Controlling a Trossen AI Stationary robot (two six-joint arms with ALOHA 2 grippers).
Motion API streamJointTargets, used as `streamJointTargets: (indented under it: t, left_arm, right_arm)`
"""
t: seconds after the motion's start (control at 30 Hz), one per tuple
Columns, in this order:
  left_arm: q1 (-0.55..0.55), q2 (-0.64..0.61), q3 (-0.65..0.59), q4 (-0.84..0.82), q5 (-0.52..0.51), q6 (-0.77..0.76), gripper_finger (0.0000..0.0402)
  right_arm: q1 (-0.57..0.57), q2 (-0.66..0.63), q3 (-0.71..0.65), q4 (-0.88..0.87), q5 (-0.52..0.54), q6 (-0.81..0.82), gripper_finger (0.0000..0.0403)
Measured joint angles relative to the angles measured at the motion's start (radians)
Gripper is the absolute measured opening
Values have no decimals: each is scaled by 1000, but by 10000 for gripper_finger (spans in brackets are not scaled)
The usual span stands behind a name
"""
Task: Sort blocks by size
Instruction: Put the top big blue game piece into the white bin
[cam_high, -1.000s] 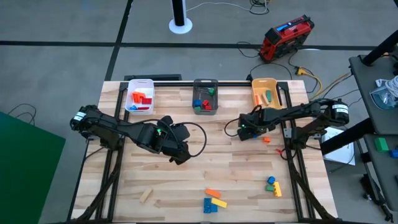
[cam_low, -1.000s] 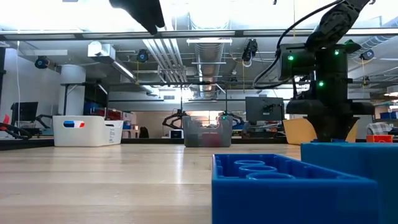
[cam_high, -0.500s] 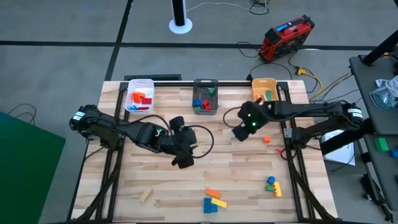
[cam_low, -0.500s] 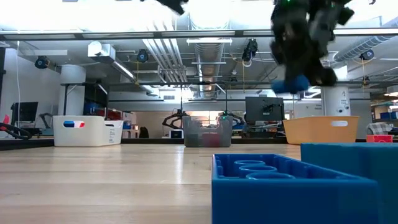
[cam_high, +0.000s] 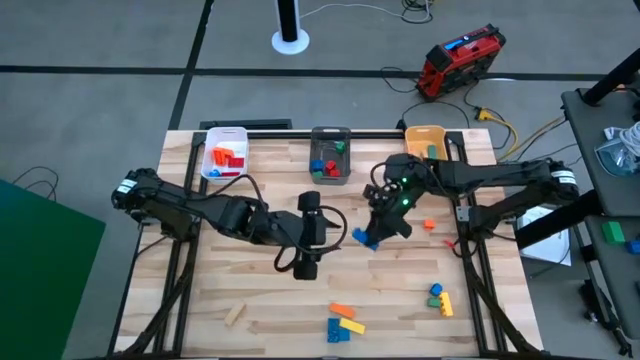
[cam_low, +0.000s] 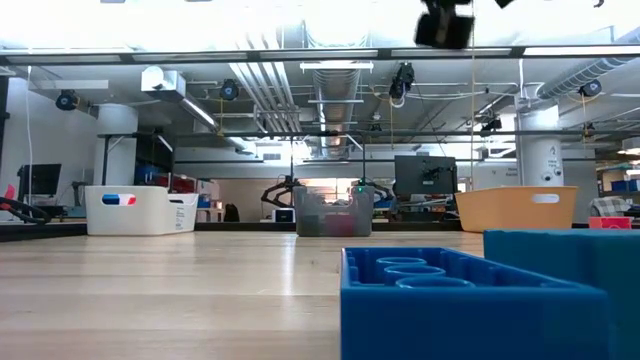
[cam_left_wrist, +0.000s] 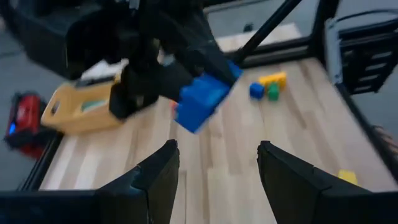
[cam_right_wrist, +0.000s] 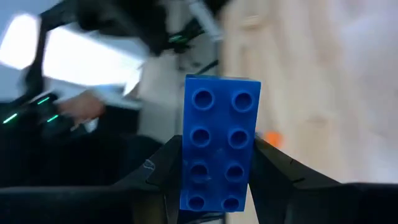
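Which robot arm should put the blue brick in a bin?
Probably the left. The right gripper already holds the blue brick; the left gripper is open and empty, facing it over mid-table.

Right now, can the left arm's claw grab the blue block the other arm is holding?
Probably yes. The left claw is open, facing the blue block held by the right claw close by, with nothing between them.

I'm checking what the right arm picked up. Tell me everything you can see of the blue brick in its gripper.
The blue brick is a long, plastic-looking block with eight round studs in two rows of four. The right gripper clamps its long sides between two dark fingers. In the high view it is at the gripper's tip over mid-table, apparently lifted off the wood, facing the open left gripper. Nothing else touches it.
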Motion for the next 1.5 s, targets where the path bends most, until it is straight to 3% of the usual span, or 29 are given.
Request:
streamJointTargets:
  t: [0.27,0.6,1.5]
  left_arm:
    - [0,12,0,60,29,59,194]
    - [1,14,0,78,172,56,194]
    - [-4,5,0,47,205,27,194]
  right_arm:
    - [60,139,111,56,-128,-6,133]
    - [75,230,162,63,-210,-30,133]
    - [73,242,164,145,-189,-1,133]
